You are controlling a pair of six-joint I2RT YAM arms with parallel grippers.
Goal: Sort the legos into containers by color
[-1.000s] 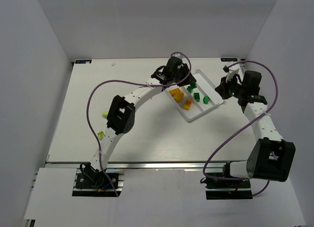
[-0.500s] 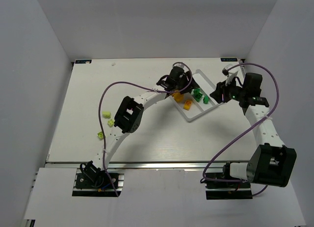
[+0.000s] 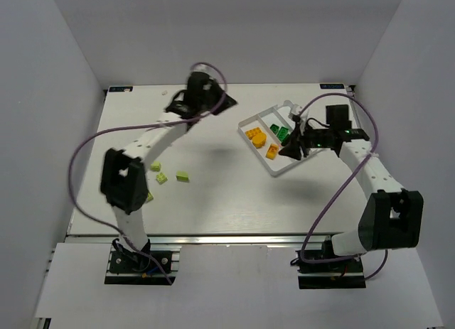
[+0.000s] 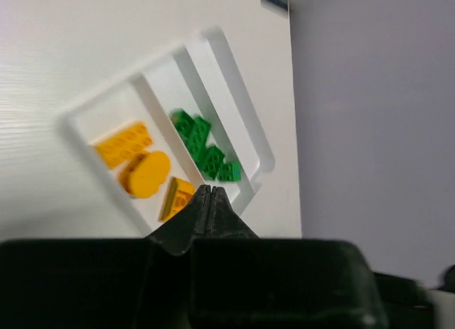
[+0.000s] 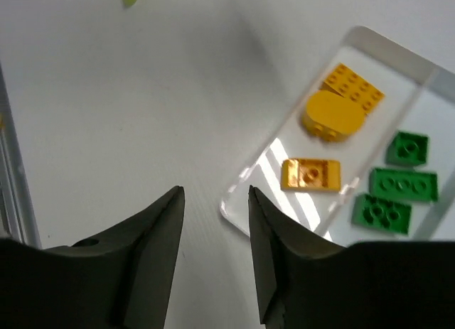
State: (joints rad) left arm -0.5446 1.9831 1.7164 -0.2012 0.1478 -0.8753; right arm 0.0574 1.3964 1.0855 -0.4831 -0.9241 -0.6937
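The white tray point(image 3: 276, 172) lies right of centre, its three containers side by side. Orange legos point(image 3: 254, 137) fill the left one and dark green legos point(image 3: 281, 133) the middle one. In the left wrist view the orange legos point(image 4: 125, 144), the round orange piece point(image 4: 146, 175) and the green legos point(image 4: 206, 148) show, and the third container point(image 4: 234, 109) is empty. Pale yellow-green legos point(image 3: 183, 176) lie on the table at left. My left gripper point(image 3: 226, 101) hangs shut and empty, left of the tray. My right gripper point(image 3: 290, 151) point(image 5: 215, 194) is open and empty above the tray's near corner point(image 5: 245, 174).
White walls close in the table on three sides. The purple cables loop above both arms. A metal rail runs along the near edge by the arm bases point(image 3: 142, 261). One pale yellow-green brick point(image 3: 148, 196) lies close to the left arm's lower link.
My left arm has swung away from the tray toward the back left and its gripper has shut. My right gripper has moved left over the tray and opened. More pale bricks now show.
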